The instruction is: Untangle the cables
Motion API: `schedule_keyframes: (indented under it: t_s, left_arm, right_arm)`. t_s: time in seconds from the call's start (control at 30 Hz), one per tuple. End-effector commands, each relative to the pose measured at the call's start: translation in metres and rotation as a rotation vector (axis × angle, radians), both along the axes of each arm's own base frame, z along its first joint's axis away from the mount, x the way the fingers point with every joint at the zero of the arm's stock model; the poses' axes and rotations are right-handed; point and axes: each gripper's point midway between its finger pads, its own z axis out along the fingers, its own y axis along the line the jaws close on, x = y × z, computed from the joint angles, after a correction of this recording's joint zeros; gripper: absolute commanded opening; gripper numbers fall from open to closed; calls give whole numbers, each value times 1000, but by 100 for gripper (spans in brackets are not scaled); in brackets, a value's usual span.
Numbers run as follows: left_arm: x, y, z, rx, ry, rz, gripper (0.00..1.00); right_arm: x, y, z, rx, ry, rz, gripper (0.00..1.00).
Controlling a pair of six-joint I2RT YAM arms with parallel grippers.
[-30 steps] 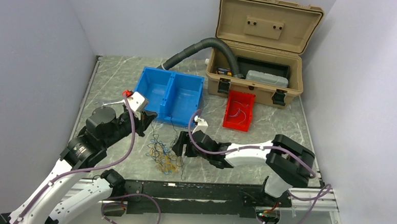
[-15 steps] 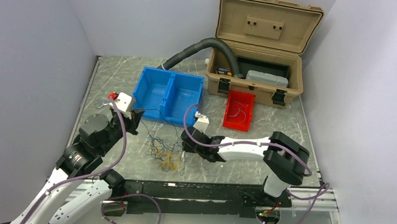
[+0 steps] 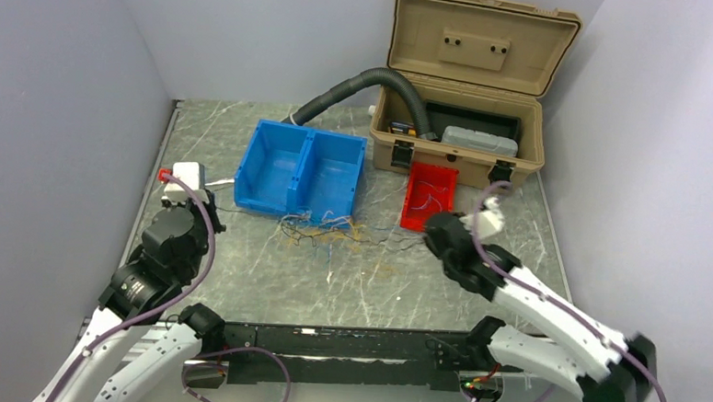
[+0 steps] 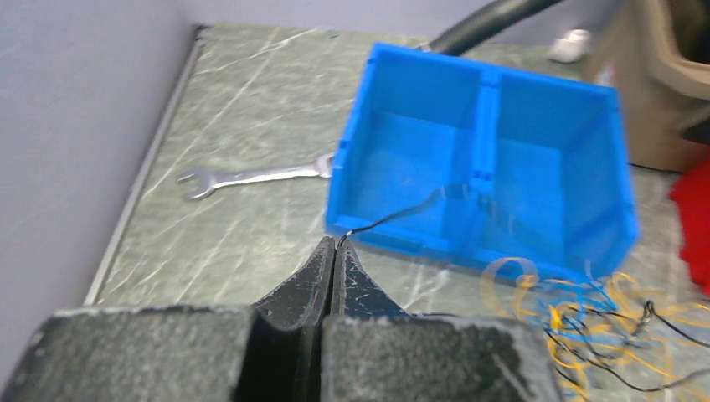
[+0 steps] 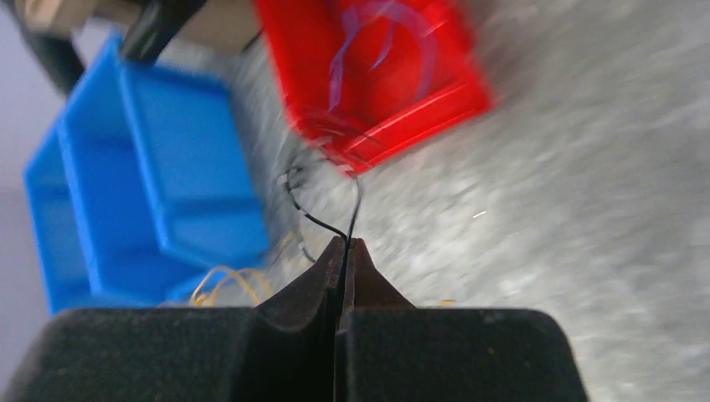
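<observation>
The cables (image 3: 346, 235) are thin yellow, blue, green and black wires pulled into a loose line in front of the blue bin (image 3: 299, 170). In the left wrist view my left gripper (image 4: 335, 244) is shut on the end of a black wire (image 4: 393, 216) that runs past the bin to the tangle (image 4: 586, 314). My right gripper (image 5: 345, 243) is shut on another black wire (image 5: 314, 219), just in front of the red bin (image 5: 377, 75). From above, the left gripper (image 3: 212, 214) is at the tangle's left and the right gripper (image 3: 429, 234) at its right.
A silver wrench (image 4: 251, 175) lies left of the blue bin. The red bin (image 3: 429, 197) holds a few thin wires. Behind it stands an open tan toolbox (image 3: 469, 87) with a grey corrugated hose (image 3: 359, 83) leading into it. Grey walls close in both sides.
The right gripper shut on a black wire and swung right toward the red bin. The left gripper drew back left. The tangle stretched into a line and shifted up toward the bins.
</observation>
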Motion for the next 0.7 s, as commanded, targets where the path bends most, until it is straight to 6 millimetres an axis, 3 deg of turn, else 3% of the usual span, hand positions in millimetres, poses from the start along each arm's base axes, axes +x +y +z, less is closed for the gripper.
schedule_keyframes:
  t_s: [0.0, 0.1, 0.23, 0.37, 0.57, 0.67]
  left_arm:
    - [-8, 46, 11, -29, -15, 260, 0]
    - [-12, 57, 11, -50, -28, 314, 0]
    - [-15, 63, 14, -72, -47, 341, 0]
    - [-13, 47, 18, -90, -94, 227, 0]
    - [-16, 59, 16, -71, -78, 296, 0]
    - [-13, 51, 18, -76, -80, 254, 0]
  right_arm:
    - [-24, -90, -3, -106, -6, -170, 0]
    - [-36, -129, 11, -171, -32, -263, 0]
    - [-55, -165, 27, -287, -10, -367, 0]
    - [-55, -174, 52, -337, -52, -363, 0]
    - [-62, -192, 86, -369, -124, -409, 0]
    - [-60, -186, 92, -381, -132, -344, 0]
